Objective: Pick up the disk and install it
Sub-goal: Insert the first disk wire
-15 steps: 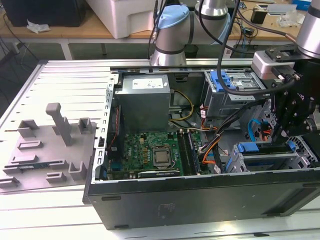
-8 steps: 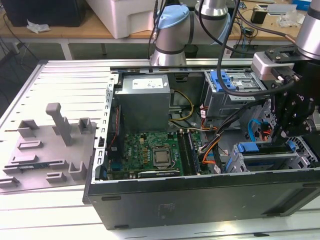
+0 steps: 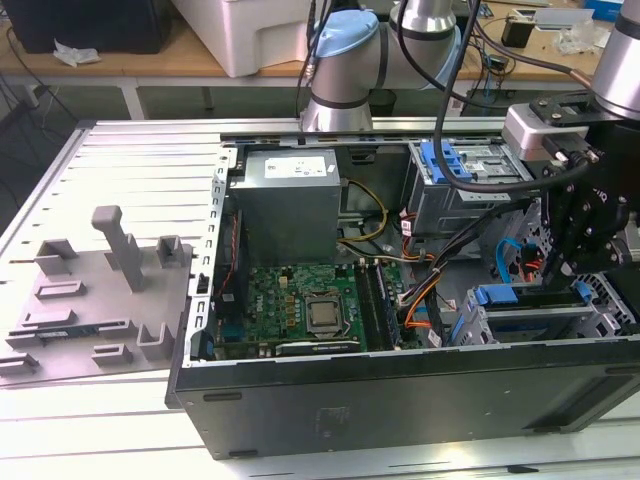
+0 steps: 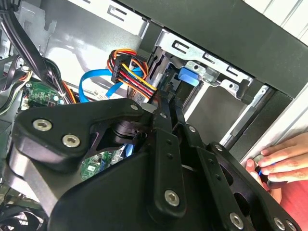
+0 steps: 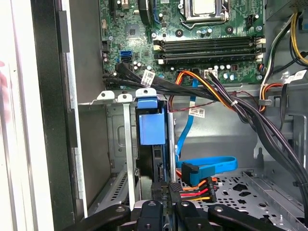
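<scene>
Jaws (image 5: 163, 202) drawn narrow, tips either side of a thin dark edge. I judge that edge to be the near end of the disk (image 5: 149, 127), and the jaws to be closed on it, though the contact itself is partly hidden by my own linkage.

- Disk: stands on edge in the lower drive bay, between two upright silver rails (image 5: 129, 144). Its blue frame shows at the far end in the first wrist view. Long axis runs straight away from the jaws, along the slot and toward the motherboard (image 5: 202, 43). So it lies dead ahead of the tips, in line with them, not off to a side.
- Second wrist view: jaws (image 4: 166, 108) reach into the same bay, with the disk's blue frame (image 4: 187, 76) just beyond the tips.
- Just beside the jaws: a bundle of red, orange and black power leads (image 5: 192, 192) and a blue flat data cable (image 5: 211, 166), loose on the bay floor. Close to the disk, apart from it as far as I can see.
- A person's hands hold a small dark object beyond the case edge, outside the bay.
- Exterior view: jaws (image 3: 560, 265) sit over the bay at that view's right, disk (image 3: 525, 297) below them. Farther back stand the grey power-supply box (image 3: 290, 200) and the upper drive cage (image 3: 470, 170).
- Case sits on the desk (image 3: 300, 465).
</scene>
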Available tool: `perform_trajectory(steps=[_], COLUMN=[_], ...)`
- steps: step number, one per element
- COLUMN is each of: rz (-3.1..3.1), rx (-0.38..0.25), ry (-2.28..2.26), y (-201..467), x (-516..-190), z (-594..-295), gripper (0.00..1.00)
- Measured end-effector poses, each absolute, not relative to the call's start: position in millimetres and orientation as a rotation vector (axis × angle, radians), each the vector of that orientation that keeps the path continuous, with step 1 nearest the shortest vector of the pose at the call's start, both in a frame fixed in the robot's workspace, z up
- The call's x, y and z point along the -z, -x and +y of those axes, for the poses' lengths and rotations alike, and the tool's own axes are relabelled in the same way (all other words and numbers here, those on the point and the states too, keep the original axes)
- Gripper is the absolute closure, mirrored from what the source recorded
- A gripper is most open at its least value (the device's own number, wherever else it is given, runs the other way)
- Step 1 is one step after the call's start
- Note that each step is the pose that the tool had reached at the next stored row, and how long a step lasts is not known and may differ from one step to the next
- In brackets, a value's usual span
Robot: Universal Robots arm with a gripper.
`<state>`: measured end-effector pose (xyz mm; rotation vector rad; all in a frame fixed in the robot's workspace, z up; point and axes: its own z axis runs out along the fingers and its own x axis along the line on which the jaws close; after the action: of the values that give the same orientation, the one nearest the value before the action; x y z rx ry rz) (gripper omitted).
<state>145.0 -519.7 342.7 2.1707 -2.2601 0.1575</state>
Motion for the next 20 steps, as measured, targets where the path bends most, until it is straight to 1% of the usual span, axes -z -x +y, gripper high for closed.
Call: perform_trajectory(steps=[20], rz=[-2.251], rx=[-0.146], ry=[-2.169], y=[-147.7], x=[-343.4], z=[-519.7], gripper=[0.83])
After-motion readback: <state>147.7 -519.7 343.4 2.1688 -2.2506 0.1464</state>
